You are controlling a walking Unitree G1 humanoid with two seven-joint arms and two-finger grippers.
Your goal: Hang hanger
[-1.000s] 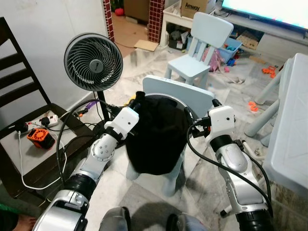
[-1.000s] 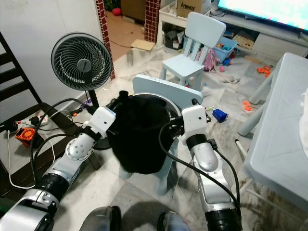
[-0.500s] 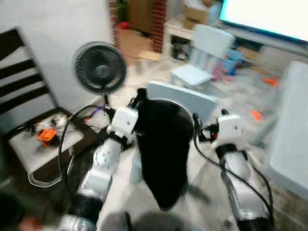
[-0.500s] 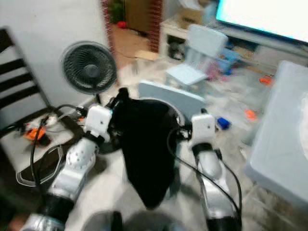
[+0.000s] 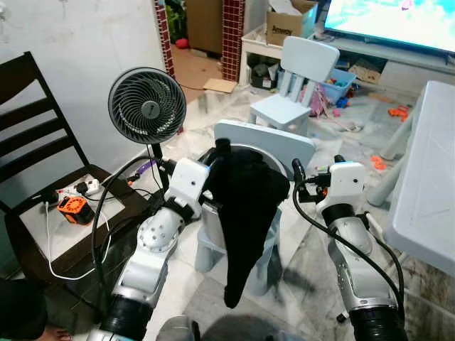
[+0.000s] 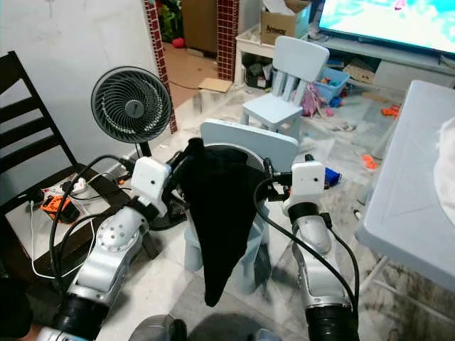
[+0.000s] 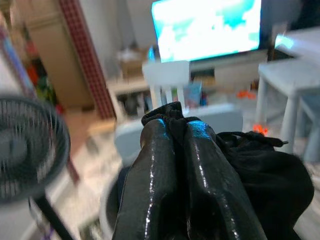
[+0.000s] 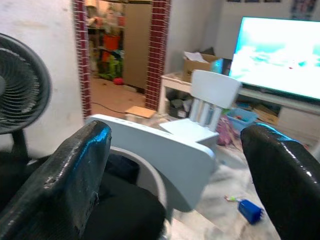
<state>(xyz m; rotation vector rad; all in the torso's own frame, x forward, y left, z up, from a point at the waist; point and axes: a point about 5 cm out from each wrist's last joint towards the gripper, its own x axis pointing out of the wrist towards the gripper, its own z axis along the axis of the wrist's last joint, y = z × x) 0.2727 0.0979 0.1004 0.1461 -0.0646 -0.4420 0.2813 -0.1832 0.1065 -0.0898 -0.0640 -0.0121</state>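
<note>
- The left end effector [image 7: 175, 130] has its fingers pressed together on a bunched top edge of a black garment [image 5: 245, 206], which hangs from the grip in a long drooping point toward the floor.
- The right end effector [image 8: 185, 170] sits just right of the garment with its two fingers wide apart and nothing between them.
- Behind the cloth stands a small pale blue chair [image 5: 263, 142]; the garment hangs in front of its backrest and covers most of its seat.
- The floor [image 5: 313, 249] is pale marbled tile, strewn with small toys on the far right.
- A black standing fan [image 5: 147, 105] is at the left, and near it a dark wooden chair [image 5: 28, 121] with a power strip [image 5: 78, 188] and an orange gadget [image 5: 72, 209] on its seat.
- Farther off stand a second pale blue child's chair [image 5: 298, 71], a cardboard box [image 5: 286, 25], a lit television [image 5: 387, 21] and a red brick pillar [image 5: 232, 35].
- A pale worktop [image 5: 426, 192] runs along the right edge.
</note>
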